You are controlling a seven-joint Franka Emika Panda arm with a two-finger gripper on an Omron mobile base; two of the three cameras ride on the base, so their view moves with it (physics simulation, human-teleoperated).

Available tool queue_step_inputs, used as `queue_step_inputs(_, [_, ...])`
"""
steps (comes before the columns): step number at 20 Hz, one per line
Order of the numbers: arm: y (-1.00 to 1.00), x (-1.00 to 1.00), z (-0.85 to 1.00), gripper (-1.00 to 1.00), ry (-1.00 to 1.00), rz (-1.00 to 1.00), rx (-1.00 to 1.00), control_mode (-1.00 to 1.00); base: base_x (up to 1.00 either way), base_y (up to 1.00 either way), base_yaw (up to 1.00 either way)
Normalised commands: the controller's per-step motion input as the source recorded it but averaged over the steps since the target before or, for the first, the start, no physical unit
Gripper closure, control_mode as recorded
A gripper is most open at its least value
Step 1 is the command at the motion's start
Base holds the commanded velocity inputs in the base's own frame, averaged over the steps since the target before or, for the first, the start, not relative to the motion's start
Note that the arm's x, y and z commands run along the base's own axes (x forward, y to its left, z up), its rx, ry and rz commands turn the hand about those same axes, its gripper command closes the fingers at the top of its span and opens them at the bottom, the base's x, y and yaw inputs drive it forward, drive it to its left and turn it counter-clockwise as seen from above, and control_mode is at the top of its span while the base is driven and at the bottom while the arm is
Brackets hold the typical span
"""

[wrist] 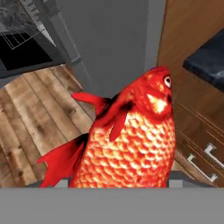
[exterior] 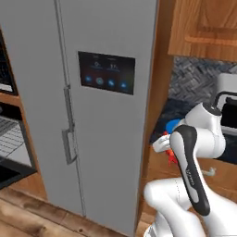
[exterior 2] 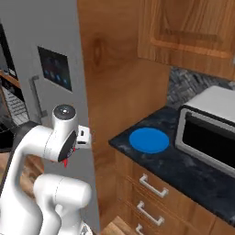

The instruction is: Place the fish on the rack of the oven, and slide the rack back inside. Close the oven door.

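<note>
The orange-red fish (wrist: pixel 131 144) hangs in the air close in front of the hand camera, head up, and it hides the fingertips. My gripper (exterior: pixel 167 151) is shut on it beside the fridge's right edge; a red tip of the fish (exterior 2: pixel 67 161) pokes out below the wrist. Far to the left stands the oven (exterior: pixel 5 139), open. Its wire rack (exterior: pixel 11 135) is pulled out over the lowered dark oven door (exterior: pixel 10 172). The rack (wrist: pixel 17 24) and the door (wrist: pixel 26 52) also lie at the hand view's upper left, well away from the fish.
A tall grey fridge (exterior: pixel 102 115) stands between my arm and the oven. To the right, a dark counter (exterior 2: pixel 183 170) carries a blue plate (exterior 2: pixel 148 140) and a silver toaster oven (exterior 2: pixel 209 131), with drawers below and wood cabinets (exterior 2: pixel 193 36) above. Wood floor (wrist: pixel 26 113) lies beneath.
</note>
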Motion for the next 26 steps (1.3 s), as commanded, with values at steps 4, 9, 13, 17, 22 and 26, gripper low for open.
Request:
queue_step_inputs(4, [0.0,0.0,0.0,1.0,0.0,0.0,0.0,1.0,0.01,0.95,0.66])
queue_step_inputs(9, [0.0,0.0,0.0,1.0,0.0,0.0,0.0,1.0,0.33,0.79,0.52])
queue_step_inputs(13, [0.0,0.0,0.0,1.0,0.0,0.0,0.0,1.0,0.79,0.73,0.36])
queue_step_inputs(17, [0.0,0.0,0.0,1.0,0.0,0.0,0.0,1.0,0.87,0.85,0.28])
queue_step_inputs(22, [0.0,0.0,0.0,1.0,0.0,0.0,0.0,1.0,0.87,0.41,0.09])
queue_step_inputs(26, [0.0,0.0,0.0,1.0,0.0,0.0,0.0,1.0,0.53,0.23,0.0])
